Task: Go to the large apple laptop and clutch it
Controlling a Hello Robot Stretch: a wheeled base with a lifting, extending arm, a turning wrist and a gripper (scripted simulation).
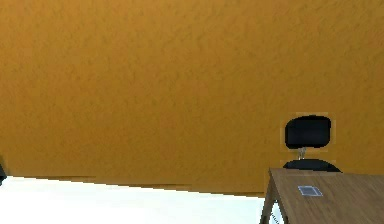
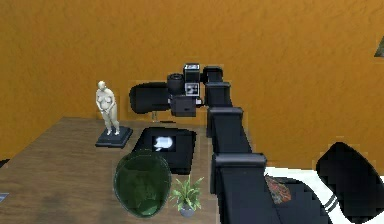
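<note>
- While the gripper (image 2: pixel 181 104) hangs just right of the statue (image 2: pixel 107 108), whether it holds anything cannot be told.
- The dark laptop (image 2: pixel 165 146) lies flat on the wooden table (image 2: pixel 60 150), just beside the statue.

Wood-grain tabletop (image 2: pixel 60 150), mid-brown, low sheen. Orange wall (image 1: pixel 150 90): matt, faintly mottled. White floor (image 1: pixel 100 200): smooth, even. Black laptop (image 2: pixel 165 143): lid matt, pale mark at centre. Pale statue (image 2: pixel 106 105): stone-like, matt, on dark base. Green vessel (image 2: pixel 140 185): translucent, glass-like, glossy. Black arm (image 2: pixel 232 135): matt, hard-looking. Black chair (image 1: pixel 307 133): smooth, slight sheen.
</note>
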